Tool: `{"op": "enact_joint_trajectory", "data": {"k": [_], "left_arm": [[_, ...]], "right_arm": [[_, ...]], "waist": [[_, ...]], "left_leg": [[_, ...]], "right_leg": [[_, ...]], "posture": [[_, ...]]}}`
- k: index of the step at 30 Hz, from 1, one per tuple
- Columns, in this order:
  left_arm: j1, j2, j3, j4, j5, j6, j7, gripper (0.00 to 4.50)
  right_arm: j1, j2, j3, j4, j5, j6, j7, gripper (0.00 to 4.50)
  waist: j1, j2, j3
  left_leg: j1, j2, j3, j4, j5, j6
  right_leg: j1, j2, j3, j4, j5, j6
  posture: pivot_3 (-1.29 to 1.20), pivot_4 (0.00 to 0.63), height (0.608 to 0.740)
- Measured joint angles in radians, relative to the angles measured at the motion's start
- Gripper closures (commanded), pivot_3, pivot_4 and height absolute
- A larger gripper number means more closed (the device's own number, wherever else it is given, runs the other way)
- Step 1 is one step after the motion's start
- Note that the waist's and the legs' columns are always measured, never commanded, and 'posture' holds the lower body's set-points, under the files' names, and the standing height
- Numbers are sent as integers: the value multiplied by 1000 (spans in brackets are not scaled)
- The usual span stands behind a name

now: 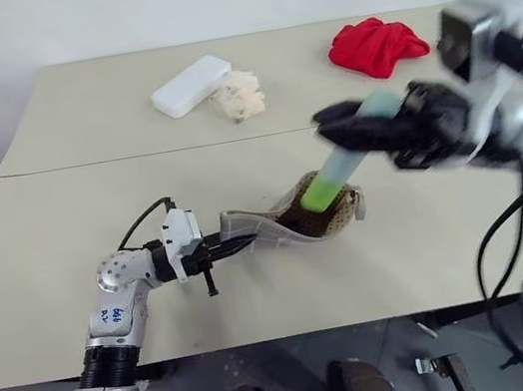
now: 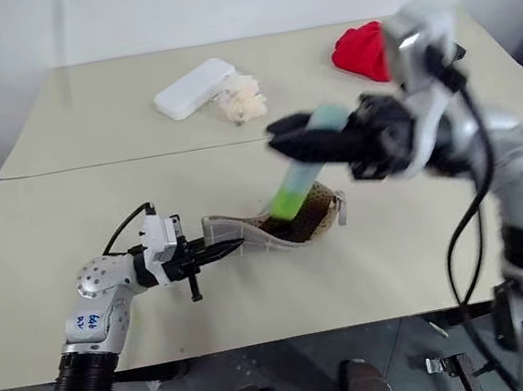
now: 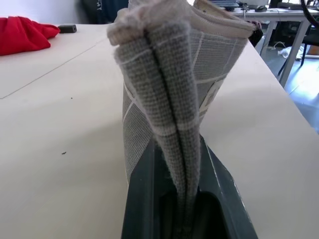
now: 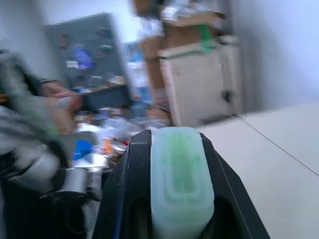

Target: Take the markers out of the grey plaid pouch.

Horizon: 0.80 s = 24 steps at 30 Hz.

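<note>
Above the beige bench [image 1: 67, 240], right fingers [image 1: 351, 129] clamped the chunky lime-green highlighter [image 1: 334, 175]; left fingers [image 1: 235, 248] pinched shut on the grey plaid fabric pouch [image 1: 291, 221]. Risk: highlighter snagging, dragging pouch free.

No text is clear enough to read.

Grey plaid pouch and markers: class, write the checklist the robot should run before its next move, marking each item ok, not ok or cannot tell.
1. Left gripper shut on the end of the flat grey plaid fabric pouch: ok.
2. Right gripper shut on the chunky lime-green highlighter: ok.
3. Pouch mouth open, dark brown lining showing: ok.
4. Highlighter lifted fully clear of the mouth: cannot tell; its lower end overlaps the opening.
5. Bare beige table available for setting it down: ok.
6. Red marker's whereabouts: cannot tell.
</note>
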Motion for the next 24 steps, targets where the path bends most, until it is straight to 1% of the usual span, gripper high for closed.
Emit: {"op": "enact_joint_trajectory", "data": {"k": [2, 3, 4, 5, 6, 7, 10, 12, 13, 15, 16, 17, 18, 21, 22, 24], "left_arm": [[25, 21, 4, -22, -18, 8, -29, 4500], [29, 23, 4, -31, -24, 8, -43, 4500], [30, 24, 4, -32, -26, 8, -46, 4500], [30, 15, 3, -35, -29, -3, -54, 4500], [30, 12, 3, -36, -32, -9, -57, 4500], [32, 6, 3, -36, -34, -21, -63, 4500], [33, -4, 3, -32, -34, -33, -70, 4500], [32, -22, 3, -30, -37, -36, -71, 4500], [29, -31, 1, -30, -39, -36, -72, 4500], [27, -42, -7, -27, -45, -34, -84, 4500], [26, -44, -8, -21, -48, -33, -89, 4500], [23, -46, -9, -15, -48, -33, -93, 4500], [13, -49, -13, 1, -48, -33, -98, 4500], [-4, -62, -17, 48, -46, -44, -98, 4500], [-8, -67, -17, 61, -43, -51, -94, 4500], [-16, -74, -17, 73, -37, -71, -89, 4500]], "right_arm": [[74, -132, 12, 59, -81, 30, 36, 4004], [120, -185, 41, 102, -144, 41, 50, 4004], [128, -192, 50, 114, -159, 45, 51, 4004], [184, -238, 90, 143, -234, 20, 71, 4004], [203, -253, 105, 160, -260, 16, 74, 4004], [235, -279, 140, 209, -330, -3, 77, 4004], [266, -288, 229, 307, -499, -71, 48, 4004], [253, -276, 250, 337, -570, -104, 18, 3279], [241, -265, 250, 350, -595, -105, -6, 3061], [239, -251, 257, 388, -648, -105, -37, 2413], [245, -251, 271, 390, -667, -109, -33, 2143], [254, -250, 286, 391, -681, -115, -26, 1703], [263, -245, 292, 391, -698, -131, -21, 1407], [273, -228, 265, 390, -708, -211, 20, 394], [273, -220, 237, 386, -702, -252, 45, 118], [272, -220, 186, 381, -700, -326, 84, 118]], "waist": [[2, 0, 0], [2, 0, 0], [2, 0, 0], [2, 0, 0], [2, 0, 0], [3, 0, 0], [2, 0, 0], [-1, 1, 0], [-3, 1, 0], [-5, 1, 0], [-4, 1, 0], [-4, 1, 0], [-3, 1, 0], [-6, 1, 0], [-6, 1, 0], [-6, 1, 0]], "left_leg": [[0, 0, 1, -1, 0, 0], [0, 0, 2, -1, 0, 0], [0, 0, 2, -1, 0, 0], [0, 0, 2, 0, 0, 0], [0, 0, 2, 0, 0, 0], [0, 0, 2, 0, 0, 0], [0, 0, 3, 0, 0, 0], [1, 0, 3, 0, 0, 0], [1, 0, 3, 1, 0, 0], [0, 0, 3, 1, 0, 0], [0, 0, 3, 0, 0, 0], [0, 0, 3, 0, 0, 0], [0, 0, 3, 0, 0, 0], [0, 0, 3, 0, 0, 0], [0, 0, 3, 0, 0, 0], [0, 0, 3, 0, 0, 0]], "right_leg": [[0, 0, 0, -1, 0, 0], [-1, 0, 1, -1, 0, 0], [-1, 0, 1, -1, 0, 0], [-1, 0, 1, 0, 0, 0], [0, 0, 1, 0, 0, 0], [0, 0, 1, -1, 0, 0], [-1, 0, 1, 0, 0, 1], [-1, 0, 1, 0, 0, 1], [-1, 0, 1, 0, 0, 1], [-1, 0, 1, 0, 0, 1], [-1, 0, 1, -1, 0, 1], [-1, 0, 1, 0, 0, 1], [-1, 0, 1, -1, 0, 1], [-1, 0, 1, -1, 0, 1], [-1, 0, 1, -1, 0, 1], [-1, 0, 1, -1, 0, 1]], "posture": [[0, 150, 740], [0, 150, 740], [0, 150, 740], [0, 150, 740], [0, 150, 740], [0, 150, 740], [0, 150, 740], [0, 150, 740], [0, 150, 740], [0, 150, 740], [0, 150, 740], [0, 150, 740], [0, 150, 740], [0, 150, 740], [0, 150, 740], [0, 150, 740]]}}
